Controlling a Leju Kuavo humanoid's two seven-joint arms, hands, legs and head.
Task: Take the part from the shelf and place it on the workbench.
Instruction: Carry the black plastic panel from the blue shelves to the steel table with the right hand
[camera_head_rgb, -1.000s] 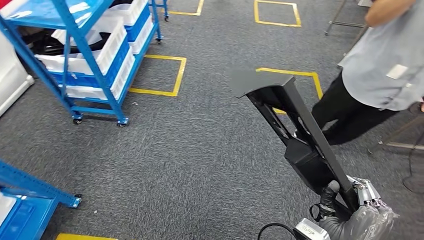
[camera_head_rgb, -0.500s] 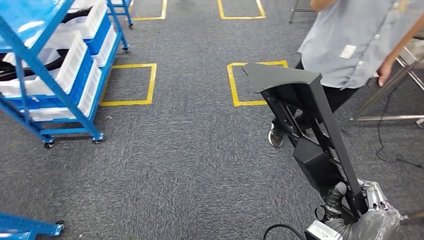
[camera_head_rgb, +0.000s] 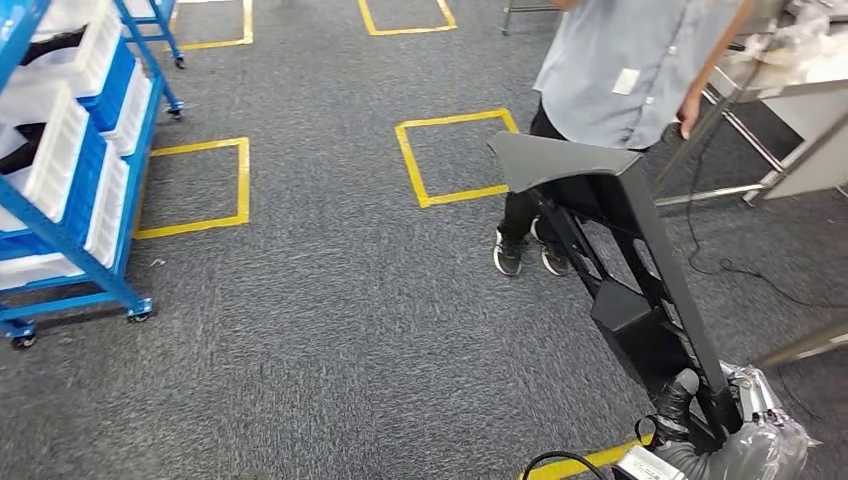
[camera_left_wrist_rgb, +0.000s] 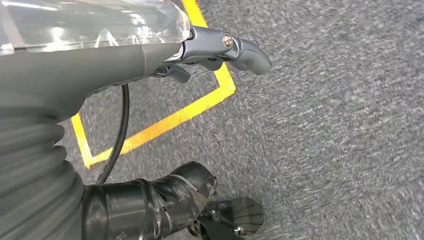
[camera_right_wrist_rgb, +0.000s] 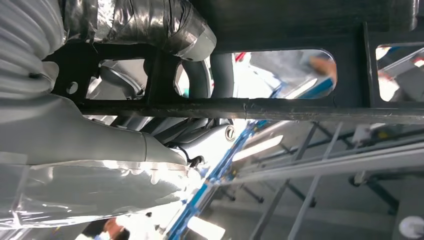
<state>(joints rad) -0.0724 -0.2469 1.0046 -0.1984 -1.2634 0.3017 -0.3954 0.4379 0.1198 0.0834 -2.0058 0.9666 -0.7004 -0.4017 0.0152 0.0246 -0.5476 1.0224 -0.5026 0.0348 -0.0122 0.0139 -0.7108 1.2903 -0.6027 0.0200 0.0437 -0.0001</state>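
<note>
In the head view a long black metal part (camera_head_rgb: 625, 300), an openwork frame with a flat plate at its top, stands tilted over the carpet at the right. My right hand (camera_head_rgb: 715, 425) grips its lower end near the bottom right corner. The right wrist view shows the part's dark bars (camera_right_wrist_rgb: 300, 107) crossing close in front, with my right hand (camera_right_wrist_rgb: 125, 135) wrapped around them and its taped fingers (camera_right_wrist_rgb: 165, 25) curled over a bar. My left hand (camera_left_wrist_rgb: 150, 60) hangs over the grey carpet, fingers apart, holding nothing.
A person (camera_head_rgb: 625, 70) in a grey shirt stands just behind the part. A white table (camera_head_rgb: 800, 80) on metal legs is at the far right, a cable (camera_head_rgb: 740, 270) trailing below it. A blue wheeled shelf (camera_head_rgb: 70, 190) with white bins stands at the left. Yellow tape squares (camera_head_rgb: 455, 155) mark the carpet.
The whole picture has slid left: the camera has turned right. The blue shelf now sits at the left edge, and the person and white table are fuller in view. My right hand still holds the part.
</note>
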